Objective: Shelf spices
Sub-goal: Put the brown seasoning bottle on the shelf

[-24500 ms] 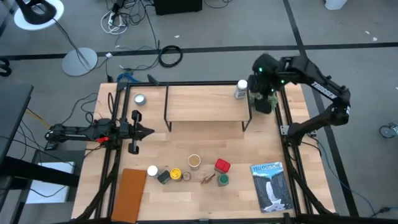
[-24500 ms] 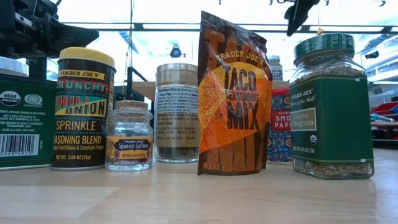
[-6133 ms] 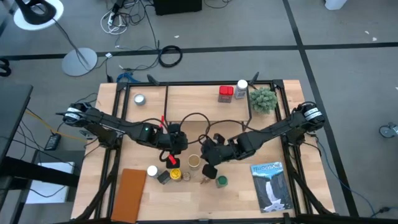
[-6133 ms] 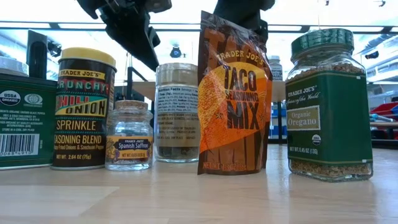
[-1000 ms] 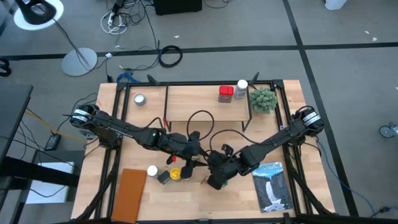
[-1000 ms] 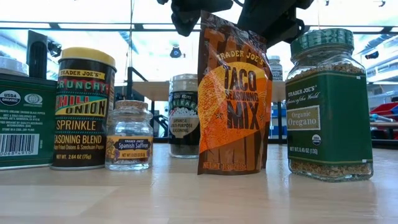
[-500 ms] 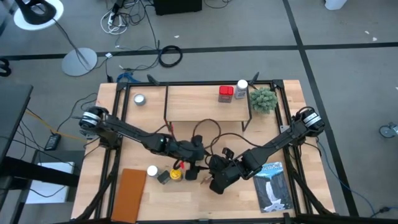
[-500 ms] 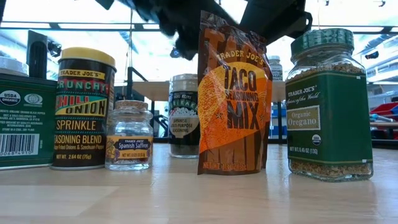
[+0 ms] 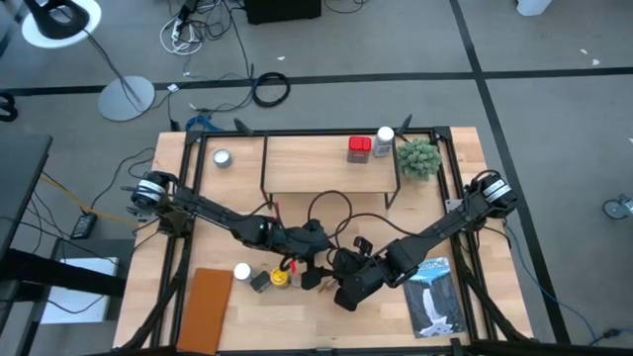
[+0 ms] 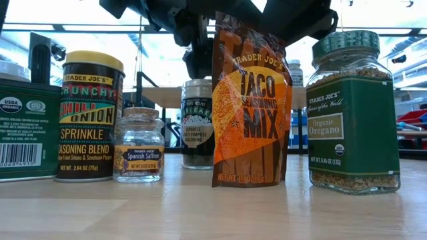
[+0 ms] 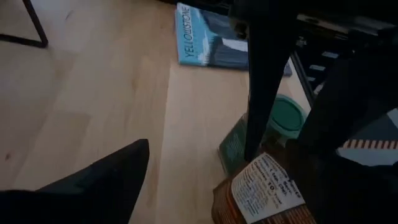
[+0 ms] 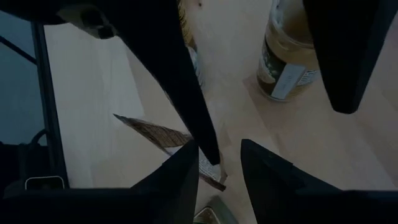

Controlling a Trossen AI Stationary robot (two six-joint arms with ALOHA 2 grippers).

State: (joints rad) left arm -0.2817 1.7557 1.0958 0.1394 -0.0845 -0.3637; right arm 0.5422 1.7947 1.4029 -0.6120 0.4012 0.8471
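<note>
The shelf (image 9: pixel 316 163) stands at the far middle of the table, with a red-topped jar (image 9: pixel 359 148) and a white bottle (image 9: pixel 384 141) on its plank. The other spices stand near the front: a yellow-topped jar (image 10: pixel 89 117), a small saffron jar (image 10: pixel 138 145), a tan-topped jar (image 10: pixel 198 123), the upright brown packet (image 10: pixel 250 100) and a green-topped oregano jar (image 10: pixel 353 113). My left gripper (image 9: pixel 318 269) hangs wide open beside the packet. My right gripper (image 12: pixel 219 149) is narrowly open above the packet's top edge (image 12: pixel 168 135), one corner of which lies between its fingers.
A blue-and-white book (image 9: pixel 430 297) lies at the near right and a flat brown board (image 9: pixel 206 307) at the near left. A silver tin (image 9: pixel 223 157) sits at the far left, a small green plant (image 9: pixel 420 156) by the shelf's right end. Both arms crowd the middle.
My left gripper has come down and toward the table's near edge, closing in on the packet and my right gripper. The packet stands where it did, but the red-topped jar has moved from the front to the shelf.
</note>
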